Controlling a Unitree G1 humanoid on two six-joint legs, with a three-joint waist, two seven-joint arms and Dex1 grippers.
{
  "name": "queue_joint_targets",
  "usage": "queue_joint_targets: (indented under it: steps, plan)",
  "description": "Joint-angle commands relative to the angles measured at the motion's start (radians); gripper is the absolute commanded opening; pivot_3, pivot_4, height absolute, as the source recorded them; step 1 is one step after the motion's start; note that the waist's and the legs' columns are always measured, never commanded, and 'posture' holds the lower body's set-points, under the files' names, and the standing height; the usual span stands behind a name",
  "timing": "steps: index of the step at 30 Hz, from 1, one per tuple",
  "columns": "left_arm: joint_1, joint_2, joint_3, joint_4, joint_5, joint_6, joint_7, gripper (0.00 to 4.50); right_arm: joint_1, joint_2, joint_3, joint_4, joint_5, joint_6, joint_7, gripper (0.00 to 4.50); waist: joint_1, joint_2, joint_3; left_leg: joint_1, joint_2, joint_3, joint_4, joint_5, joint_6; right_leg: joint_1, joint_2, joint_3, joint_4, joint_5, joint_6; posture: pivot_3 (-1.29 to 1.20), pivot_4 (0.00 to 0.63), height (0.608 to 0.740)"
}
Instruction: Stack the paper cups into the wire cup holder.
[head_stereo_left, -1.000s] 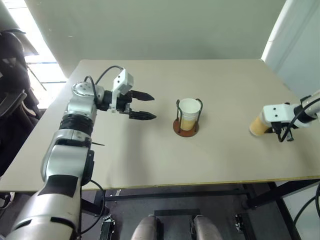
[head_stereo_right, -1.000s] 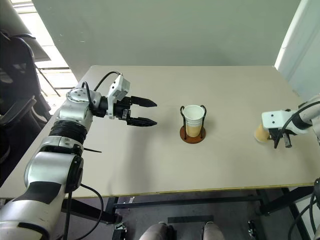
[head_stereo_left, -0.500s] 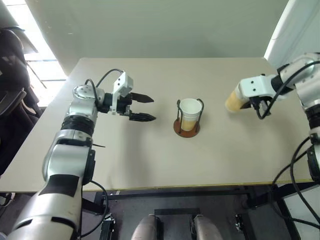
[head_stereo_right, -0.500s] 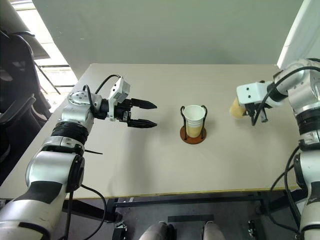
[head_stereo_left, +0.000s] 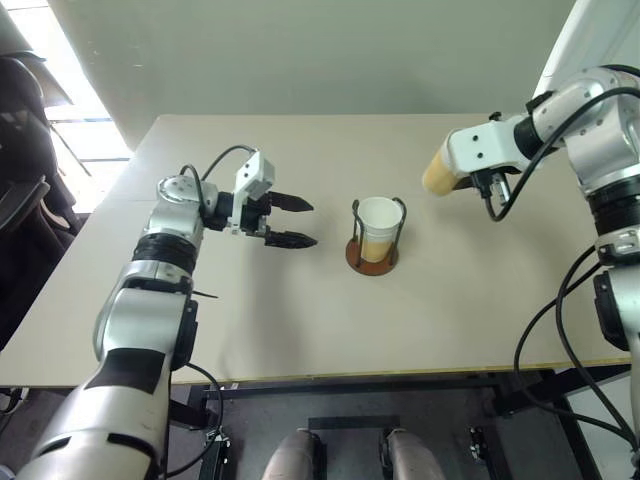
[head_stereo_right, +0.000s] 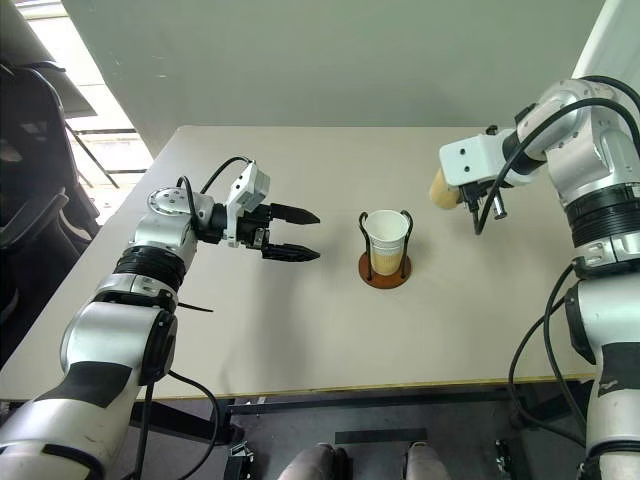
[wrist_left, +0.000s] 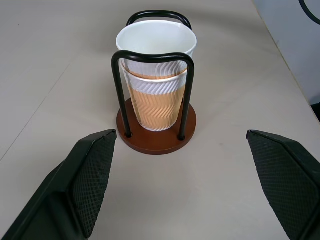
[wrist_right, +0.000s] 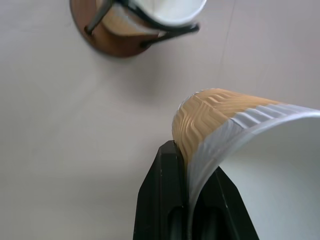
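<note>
Aloft, paper cup (wrist_right: 220, 120) (rim pinched) in right pincer (wrist_right: 192, 200); left pincer (head_stereo_left: 292, 221) agape.

— What sits between the fingers (wrist_right: 165, 200)?

— The wall of a paper cup (wrist_right: 215, 120) — the two black fingers are pinched on it, one outside, one inside, near the white rim.

— How is it turned?

— Tilted, tan ribbed outside showing, white inside open to one side.

— Beyond it?

— The wire cup holder (wrist_right: 117, 42) on the pale tabletop (wrist_right: 60, 130), brown disc base, a cup already in its black loops.
</note>
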Motion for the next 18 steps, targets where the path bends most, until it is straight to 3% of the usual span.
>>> queue_joint_targets:
  steps: [1,18]
  plan:
    - [-0.032,-0.005,0.015,-0.005,-0.001,-0.013,-0.043,4.50,-0.033,-0.007,-0.017,-0.074,0.025,0.019,0.022,0.07,0.001,0.000,0.000,0.000,0.000,0.000,0.000,0.000,0.000,0.000,0.000,0.000,0.000,0.000,0.000,0.00,0.150,0.740]
    - [-0.048,-0.037,0.018,0.015,0.010,-0.020,-0.038,4.50,0.019,0.044,-0.008,-0.337,0.112,0.180,0.098,0.07,-0.003,0.000,0.000,0.000,0.000,0.000,0.000,0.001,-0.002,0.000,0.000,0.000,0.001,-0.001,-0.001,0.00,0.150,0.740]
